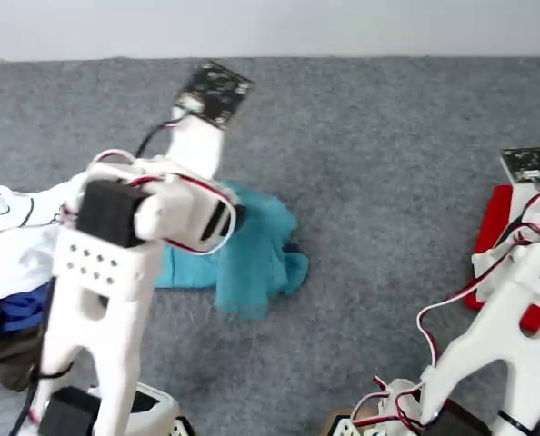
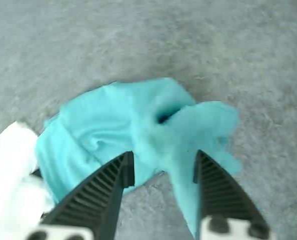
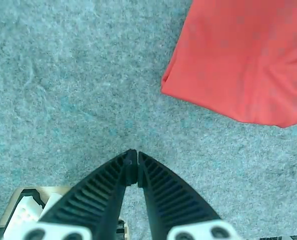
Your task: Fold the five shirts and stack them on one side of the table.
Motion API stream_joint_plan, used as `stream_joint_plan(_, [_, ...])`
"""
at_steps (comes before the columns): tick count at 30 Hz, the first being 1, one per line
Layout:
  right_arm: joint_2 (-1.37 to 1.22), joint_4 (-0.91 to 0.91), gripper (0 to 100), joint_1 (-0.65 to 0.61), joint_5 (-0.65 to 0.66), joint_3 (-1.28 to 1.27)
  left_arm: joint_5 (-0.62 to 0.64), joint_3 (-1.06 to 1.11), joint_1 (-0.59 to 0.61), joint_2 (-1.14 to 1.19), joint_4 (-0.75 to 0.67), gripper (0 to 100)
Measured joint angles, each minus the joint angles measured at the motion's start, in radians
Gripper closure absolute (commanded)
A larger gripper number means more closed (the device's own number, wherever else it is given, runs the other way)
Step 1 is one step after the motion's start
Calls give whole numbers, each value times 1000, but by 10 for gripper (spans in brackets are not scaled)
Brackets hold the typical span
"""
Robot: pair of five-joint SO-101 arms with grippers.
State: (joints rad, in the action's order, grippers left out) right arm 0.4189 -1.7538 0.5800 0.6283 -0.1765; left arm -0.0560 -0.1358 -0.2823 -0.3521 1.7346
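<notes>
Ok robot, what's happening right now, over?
Left gripper open above crumpled teal shirt. Right gripper shut, empty, near red shirt. White shirt beside the teal one.

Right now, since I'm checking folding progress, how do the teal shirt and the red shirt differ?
The teal shirt lies crumpled; the red shirt lies flat with straight edges. The open left end effector hangs over the teal shirt; the shut right end effector is beside the red shirt. Both rest on the grey table.
</notes>
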Motion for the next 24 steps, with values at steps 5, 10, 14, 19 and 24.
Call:
stream_joint_plan(5, [0,0,987,-35,0,0,6,114,98,-78,0,787])
stream_joint_plan(10, [0,0,987,-135,-6,0,-17,229,167,-180,0,787])
stream_joint_plan(14, [0,0,983,-255,-81,-2,-25,350,218,-233,0,787])
stream_joint_plan(19, [0,0,840,-486,-180,-64,-26,453,259,-238,0,787])
stream_joint_plan(24, [0,0,693,-753,-305,-124,-26,459,434,-244,0,787])
